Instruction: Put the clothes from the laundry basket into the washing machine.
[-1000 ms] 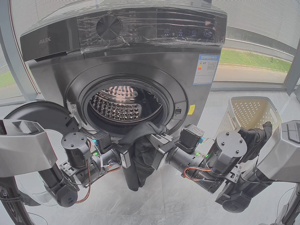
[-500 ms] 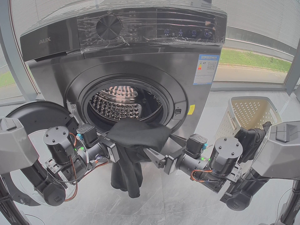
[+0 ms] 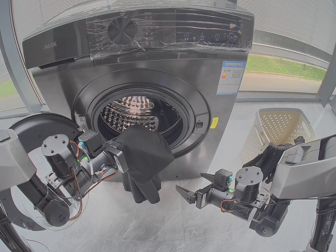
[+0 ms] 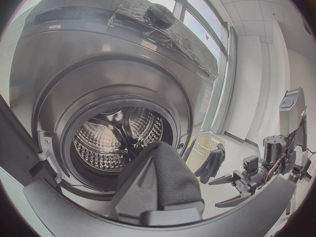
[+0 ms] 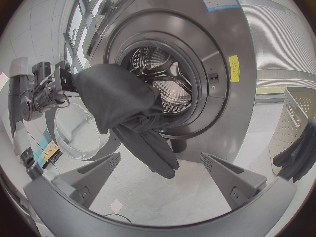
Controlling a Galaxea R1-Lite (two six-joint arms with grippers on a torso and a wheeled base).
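A black garment (image 3: 145,154) hangs from my left gripper (image 3: 134,154), which is shut on it right at the lower lip of the washing machine's open drum (image 3: 140,118). Its upper fold lies over the fingers and hides them; the tail dangles below the opening. In the left wrist view the cloth (image 4: 164,178) covers my gripper (image 4: 158,195) before the drum (image 4: 108,139). My right gripper (image 3: 196,186) is open and holds nothing, low over the floor, right of the garment. The laundry basket (image 3: 283,123) stands at the right with more black clothes (image 3: 269,156) draped over its rim.
The washer door (image 3: 38,130) is swung fully open to the left, behind my left arm. Grey tiled floor (image 3: 157,224) lies open in front of the machine. Glass walls stand behind and beside the washer.
My right gripper has let go of the garment and pulled back, down and to the right. My left gripper has lifted the garment up to the drum's mouth.
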